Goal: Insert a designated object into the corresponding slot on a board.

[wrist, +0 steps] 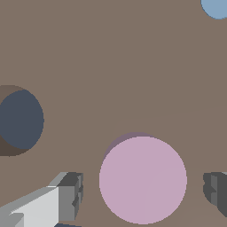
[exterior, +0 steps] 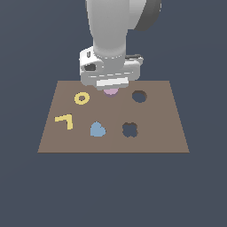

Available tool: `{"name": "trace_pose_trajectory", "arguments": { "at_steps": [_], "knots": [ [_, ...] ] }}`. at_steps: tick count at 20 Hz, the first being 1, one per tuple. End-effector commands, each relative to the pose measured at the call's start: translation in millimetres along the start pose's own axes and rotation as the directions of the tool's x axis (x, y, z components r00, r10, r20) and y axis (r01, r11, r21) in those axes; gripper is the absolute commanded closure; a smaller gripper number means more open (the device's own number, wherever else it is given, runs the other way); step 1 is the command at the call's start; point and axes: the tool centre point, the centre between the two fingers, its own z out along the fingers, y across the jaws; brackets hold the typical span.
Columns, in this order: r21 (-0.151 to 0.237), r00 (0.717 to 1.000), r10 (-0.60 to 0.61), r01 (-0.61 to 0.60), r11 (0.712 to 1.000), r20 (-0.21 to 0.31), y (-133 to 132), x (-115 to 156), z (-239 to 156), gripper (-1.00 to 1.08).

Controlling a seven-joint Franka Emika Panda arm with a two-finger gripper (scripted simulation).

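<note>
Pink disc (wrist: 142, 179) sits between the wide-open jaws, not gripped yet; I'd centre, drop straight down, then squeeze before heading for the round hole (wrist: 20, 119).

Board (exterior: 168, 133), contents by the exterior view:
- Far edge, under my gripper (wrist: 142, 186): disc (wrist: 142, 179), lying between my two fingers (wrist: 71, 195), apart from both.
- To its right: round slot (exterior: 139, 96).
- To its left: ring (exterior: 81, 98).
- Near row, left to right: L-piece (exterior: 64, 120), heart piece (exterior: 97, 130), clover hole (exterior: 129, 129).
</note>
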Motion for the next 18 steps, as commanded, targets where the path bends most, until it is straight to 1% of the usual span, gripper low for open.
{"name": "trace_pose_trajectory", "arguments": {
  "at_steps": [1,5,14,15,18],
  "knots": [
    [0.0,1.0,-0.001,0.001,1.0,-0.001,0,1,0,-0.92],
    [0.0,1.0,0.0,0.0,1.0,0.0,0,0,2,-0.92],
    [0.0,1.0,-0.001,0.001,1.0,-0.001,0,0,20,-0.92],
    [0.0,1.0,-0.001,0.001,1.0,-0.001,0,0,20,1.08],
    [0.0,1.0,-0.001,0.001,1.0,-0.001,0,0,20,1.08]
  ]
}}
